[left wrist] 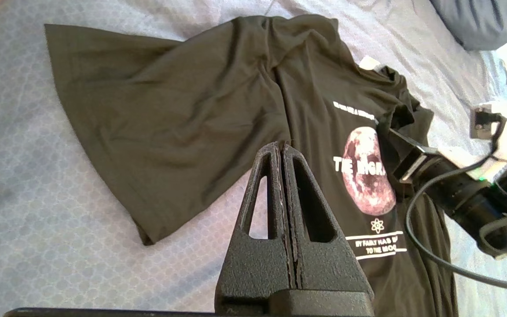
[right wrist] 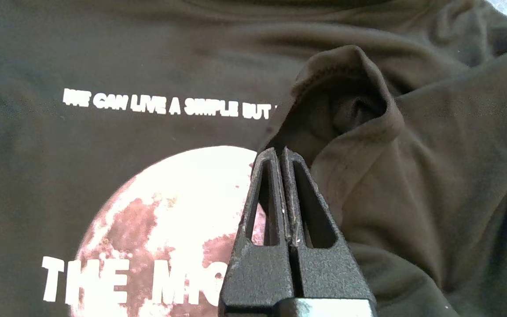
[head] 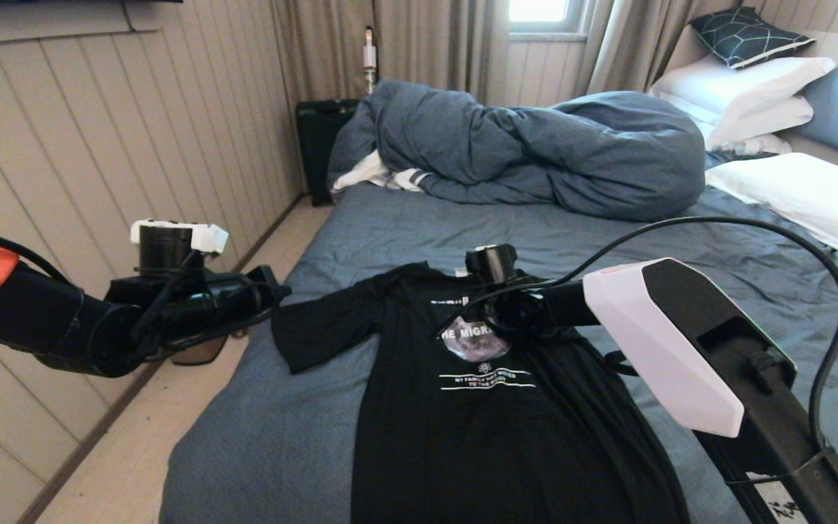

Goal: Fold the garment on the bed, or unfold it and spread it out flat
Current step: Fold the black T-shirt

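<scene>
The bed (head: pixel 332 240) fills most of the head view, blue-grey sheet all wrinkled, with the bunched duvet (head: pixel 535 145) across the upper middle and white pillows (head: pixel 753 87) in the upper right. The garment (head: pixel 477 422), a black tee, lies print-up in the lower centre, 1 sleeve spread toward the left. Right end effector (right wrist: pixel 280 152) sits over the moon print, fingers pressed together right at a raised fold; can't tell if fabric is caught. Left end effector (left wrist: pixel 282 147), at the frame's left, is pressed together too, empty.

matt cloth garment (head: pixel 492 407), rough plastic hand (right wrist: pixel 285 155)
</scene>
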